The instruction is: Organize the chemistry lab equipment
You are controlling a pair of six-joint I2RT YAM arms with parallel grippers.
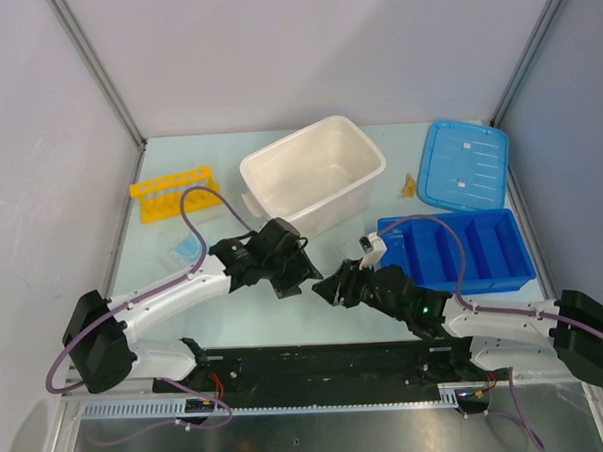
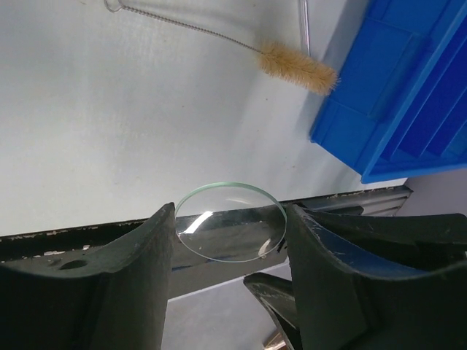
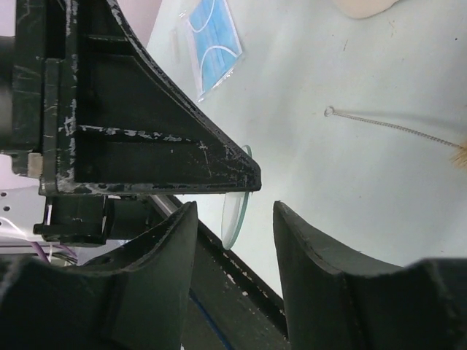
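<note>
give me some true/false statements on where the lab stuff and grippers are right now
1. The left gripper holds a clear glass disc between its fingers. True.
2. The wire brush lies inside the blue divided tray. False: it lies on the table, beside the tray.
3. The blue lid is on the white tub. False: the tub is open, and the lid lies on the table to its right.
4. The yellow tube rack stands left of the tub. True.
5. The right gripper is clamped on the brush. False: its jaws stand apart on either side of the disc.
</note>
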